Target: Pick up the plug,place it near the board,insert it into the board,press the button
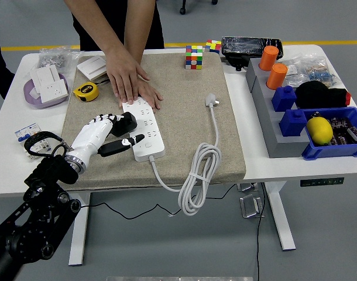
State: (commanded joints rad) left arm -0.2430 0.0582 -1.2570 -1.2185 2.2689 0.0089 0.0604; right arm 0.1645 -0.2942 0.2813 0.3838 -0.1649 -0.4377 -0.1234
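So the left arm comes up from the bottom left corner, and the left robot hand is sitting over the tan mat right at the left edge of the white power strip. It's grasping the black plug, fingers curled around it, with the thumb poking out across the near end of the strip. The plug looks like it's right on top of the strip's left side, but I can't tell if it's actually seated in a socket. The strip's own white cable loops off the front edge of the mat and runs back up to a loose white plug lying on the mat. Further back, a person's hands are pressed flat on the far end of the strip, holding it down. Beyond that on the counter there's a yellow tape measure to the left and a Rubik's cube at the far edge of the mat.
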